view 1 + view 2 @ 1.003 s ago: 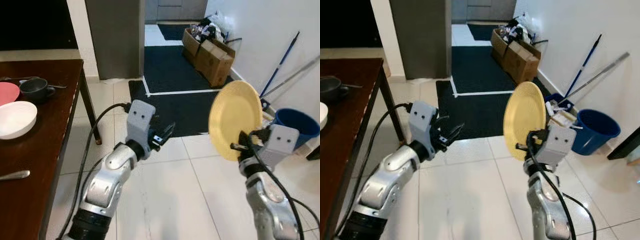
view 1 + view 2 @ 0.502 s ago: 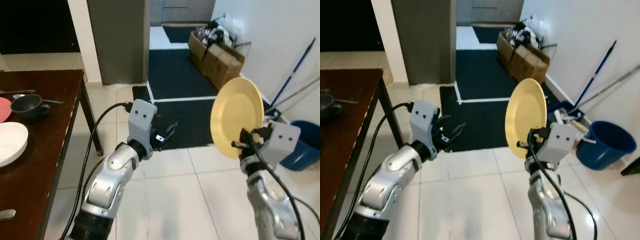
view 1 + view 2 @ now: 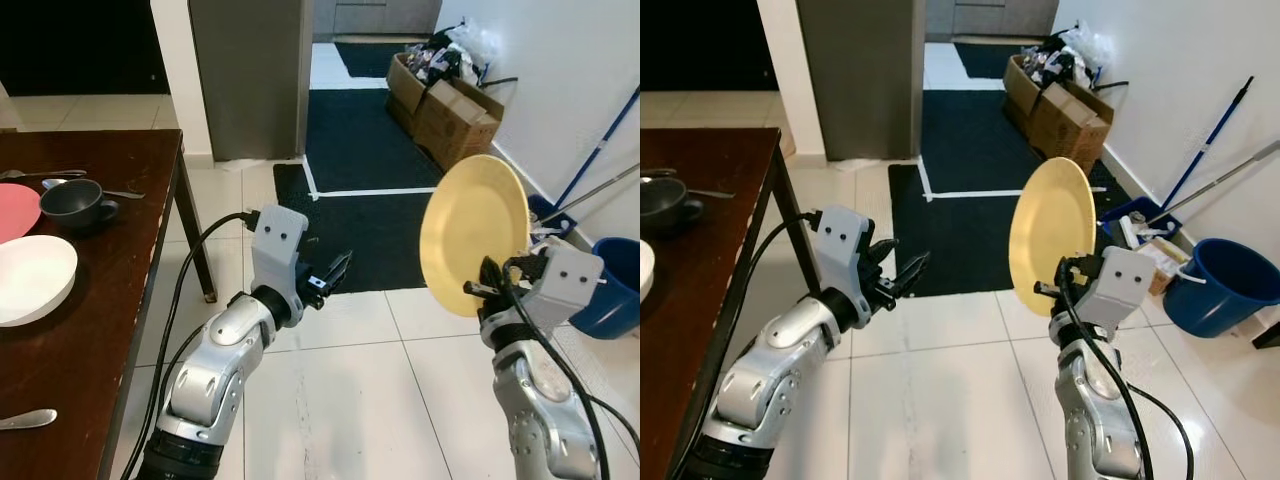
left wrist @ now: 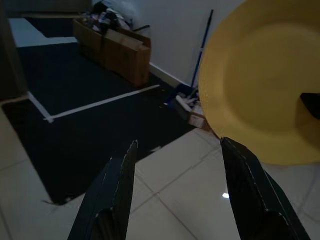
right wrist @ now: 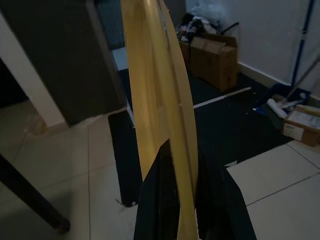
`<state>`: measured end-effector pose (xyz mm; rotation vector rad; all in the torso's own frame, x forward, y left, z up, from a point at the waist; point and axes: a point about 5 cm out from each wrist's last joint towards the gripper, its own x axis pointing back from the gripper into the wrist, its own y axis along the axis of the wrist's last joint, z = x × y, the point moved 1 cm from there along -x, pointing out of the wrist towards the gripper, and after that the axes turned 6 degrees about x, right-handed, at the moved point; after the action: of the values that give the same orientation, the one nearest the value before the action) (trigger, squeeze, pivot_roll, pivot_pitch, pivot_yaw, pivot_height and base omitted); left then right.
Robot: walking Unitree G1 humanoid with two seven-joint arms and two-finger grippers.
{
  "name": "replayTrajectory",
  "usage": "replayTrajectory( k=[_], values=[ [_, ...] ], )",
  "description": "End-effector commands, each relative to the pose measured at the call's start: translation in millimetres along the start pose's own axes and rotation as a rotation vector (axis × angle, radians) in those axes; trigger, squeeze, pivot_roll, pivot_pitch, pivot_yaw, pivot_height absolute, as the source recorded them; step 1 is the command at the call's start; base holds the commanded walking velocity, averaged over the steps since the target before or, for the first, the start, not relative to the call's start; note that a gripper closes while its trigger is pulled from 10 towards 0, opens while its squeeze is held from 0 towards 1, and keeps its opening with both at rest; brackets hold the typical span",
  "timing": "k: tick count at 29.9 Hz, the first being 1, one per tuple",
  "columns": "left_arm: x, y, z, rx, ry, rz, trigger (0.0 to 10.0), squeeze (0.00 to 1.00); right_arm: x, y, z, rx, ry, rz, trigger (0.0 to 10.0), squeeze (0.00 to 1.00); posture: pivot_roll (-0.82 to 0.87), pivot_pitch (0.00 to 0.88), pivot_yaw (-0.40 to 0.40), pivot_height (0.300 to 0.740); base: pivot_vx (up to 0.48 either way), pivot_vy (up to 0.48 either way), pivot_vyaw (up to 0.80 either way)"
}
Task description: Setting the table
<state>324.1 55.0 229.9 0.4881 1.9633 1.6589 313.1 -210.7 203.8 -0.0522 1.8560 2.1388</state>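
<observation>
Right gripper (image 3: 487, 283) pinches the yellow plate (image 3: 473, 235) by its lower rim, upright over tiled floor; left gripper (image 3: 327, 277) hangs wide and empty. Plate could slip and break before reaching the table (image 3: 110, 250)

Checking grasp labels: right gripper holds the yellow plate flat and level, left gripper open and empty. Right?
Not quite: the yellow plate stands upright on edge, not flat, as the right eye view shows. The right gripper pinches its lower rim; the left gripper is open and empty.
</observation>
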Motion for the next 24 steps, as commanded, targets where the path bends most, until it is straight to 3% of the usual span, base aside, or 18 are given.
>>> replayTrajectory(
  k=[1, 24],
  values=[
    [3.4, -5, -1.1, 0.024, -0.007, 0.02, 10.0, 0.0, 0.5, 2, -3.3, -0.009, -0.014, -0.011, 10.0, 0.0, -0.02, 0.155, 0.055, 0.74, 0.0, 0.0, 0.0],
    [30.1, -39, -12.2, 0.019, -0.011, 0.068, 10.0, 0.0, 25.3, -31, 18.1, 0.01, 0.064, 0.106, 10.0, 0.0, -0.05, 0.151, 0.049, 0.74, 0.0, 0.0, 0.0]
  ],
)
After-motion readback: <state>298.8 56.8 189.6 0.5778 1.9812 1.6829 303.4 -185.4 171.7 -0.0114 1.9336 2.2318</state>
